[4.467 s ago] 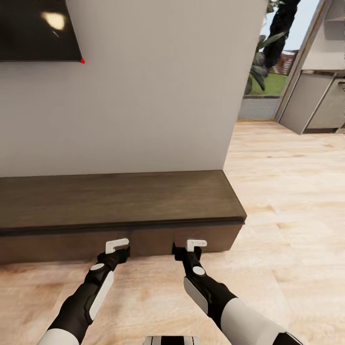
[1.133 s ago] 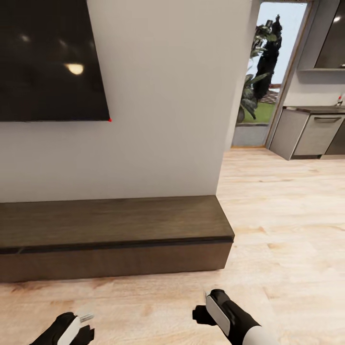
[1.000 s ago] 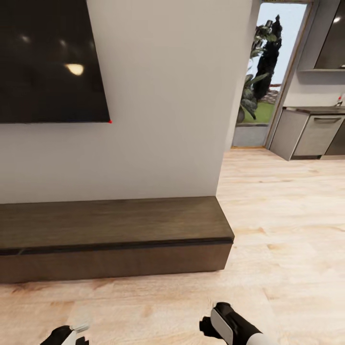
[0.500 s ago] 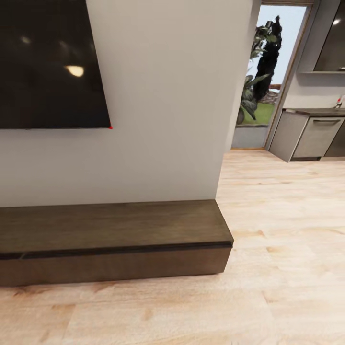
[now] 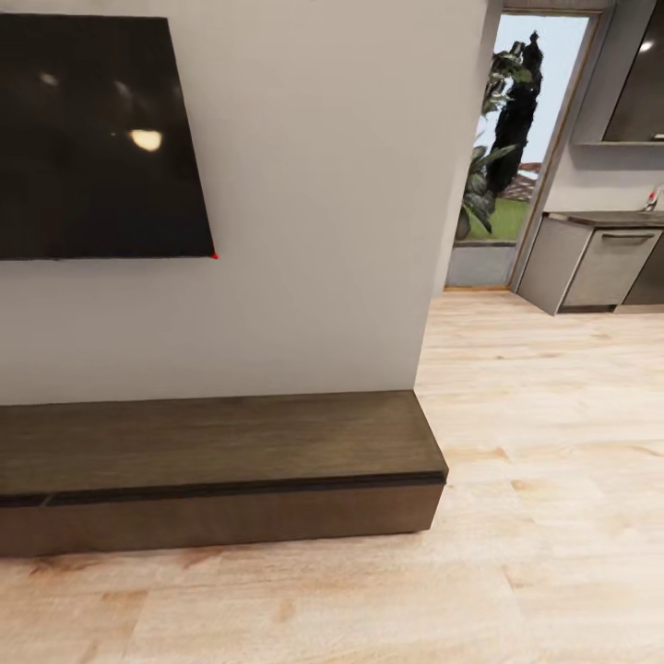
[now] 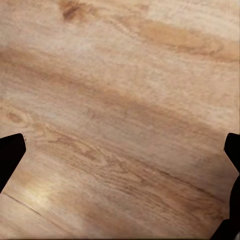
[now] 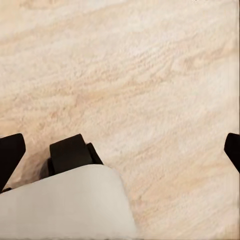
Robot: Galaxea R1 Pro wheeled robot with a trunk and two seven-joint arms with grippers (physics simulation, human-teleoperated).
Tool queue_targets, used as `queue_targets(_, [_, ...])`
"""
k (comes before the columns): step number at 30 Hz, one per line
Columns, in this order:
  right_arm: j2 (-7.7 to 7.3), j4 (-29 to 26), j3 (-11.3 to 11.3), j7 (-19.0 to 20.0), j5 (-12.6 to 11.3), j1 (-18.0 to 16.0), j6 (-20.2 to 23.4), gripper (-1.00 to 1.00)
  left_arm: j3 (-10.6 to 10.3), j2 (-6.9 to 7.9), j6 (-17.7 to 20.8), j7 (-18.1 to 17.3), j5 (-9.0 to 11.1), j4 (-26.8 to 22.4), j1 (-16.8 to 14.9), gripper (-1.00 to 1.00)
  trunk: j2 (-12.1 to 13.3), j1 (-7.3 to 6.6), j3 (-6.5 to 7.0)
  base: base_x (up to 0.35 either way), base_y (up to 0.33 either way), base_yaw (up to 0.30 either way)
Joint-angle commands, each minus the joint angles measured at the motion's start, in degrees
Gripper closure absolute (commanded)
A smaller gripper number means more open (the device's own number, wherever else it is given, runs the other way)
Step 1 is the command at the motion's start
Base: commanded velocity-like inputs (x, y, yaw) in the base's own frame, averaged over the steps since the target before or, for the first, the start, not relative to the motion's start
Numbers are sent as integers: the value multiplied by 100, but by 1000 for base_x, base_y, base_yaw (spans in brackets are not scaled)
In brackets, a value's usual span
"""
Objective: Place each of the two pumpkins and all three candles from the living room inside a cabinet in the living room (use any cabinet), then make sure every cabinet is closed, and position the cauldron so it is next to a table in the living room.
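Cabinet (image 5: 221, 480) looks shut; both claws spread wide over floor (image 6: 120, 100).

Low dark-brown cabinet (image 5: 221, 452), fronts closed

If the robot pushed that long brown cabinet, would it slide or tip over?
Probably neither. The cabinet is long and low, sitting flat on the wood floor, so tipping looks unlikely. It also backs against the wall, so a push from the front likely wouldn't move it.

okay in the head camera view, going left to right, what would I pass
Wall-mounted dark screen → bare white wall → doorway with outdoor plants → grey kitchen cabinets. The low dark-brown cabinet runs beneath the screen and wall.
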Motion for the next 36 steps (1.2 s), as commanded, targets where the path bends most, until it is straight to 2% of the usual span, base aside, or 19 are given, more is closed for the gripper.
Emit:
queue_targets(1, [-23,36,49,4,-58,25,-100,-100,-49,-1,-27,14,49,2,17,-100,39,-23,14,0,0,0])
queue_targets(15, [-156,58,47,3,-78,81,-228,-100,-57,-46,-91,14,49,13,178,-100,601,-331,265,0,0,0])
queue_targets(21, [-316,68,42,-61,-90,100,-217,-100,-57,-43,-135,14,49,13,238,-100,842,-463,373,0,0,0])
queue_targets(30, [-577,67,38,-92,-114,536,-306,-100,-57,-39,-174,-25,41,13,360,-100,1203,-660,535,0,0,0])
queue_targets(36, [-627,66,45,60,-73,793,-417,-100,-63,-51,-173,-117,16,20,519,-100,1443,-792,642,0,0,0])
